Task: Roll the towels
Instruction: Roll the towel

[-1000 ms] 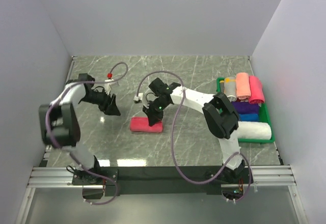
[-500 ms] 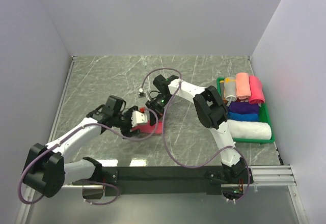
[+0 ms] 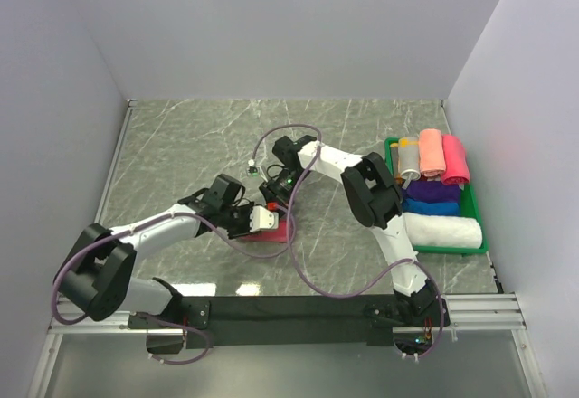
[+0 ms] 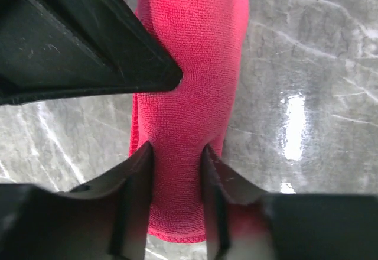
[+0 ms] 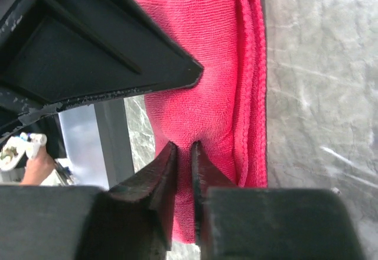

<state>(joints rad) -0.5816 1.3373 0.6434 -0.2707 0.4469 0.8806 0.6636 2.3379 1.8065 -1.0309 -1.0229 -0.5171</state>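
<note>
A crimson-red towel (image 3: 274,234) lies folded into a thick strip on the marble table, mid-front. My left gripper (image 3: 261,220) sits on its left end. In the left wrist view the left gripper (image 4: 175,156) squeezes the red towel (image 4: 189,65) between its jaws. My right gripper (image 3: 275,199) comes down on the towel from behind. In the right wrist view the right gripper (image 5: 183,148) is nearly closed, pinching a fold of the red towel (image 5: 201,94). A black part of the other gripper covers the upper left of each wrist view.
A green tray (image 3: 452,251) stands at the right edge. It holds rolled towels: pink (image 3: 455,158), salmon (image 3: 431,152), blue and purple (image 3: 432,197), white (image 3: 441,231). Purple cables loop over the table around both arms. Grey walls enclose three sides.
My left arm swung from the far left of the table over to the red towel and closed on its left end. My right gripper stayed on the towel.
</note>
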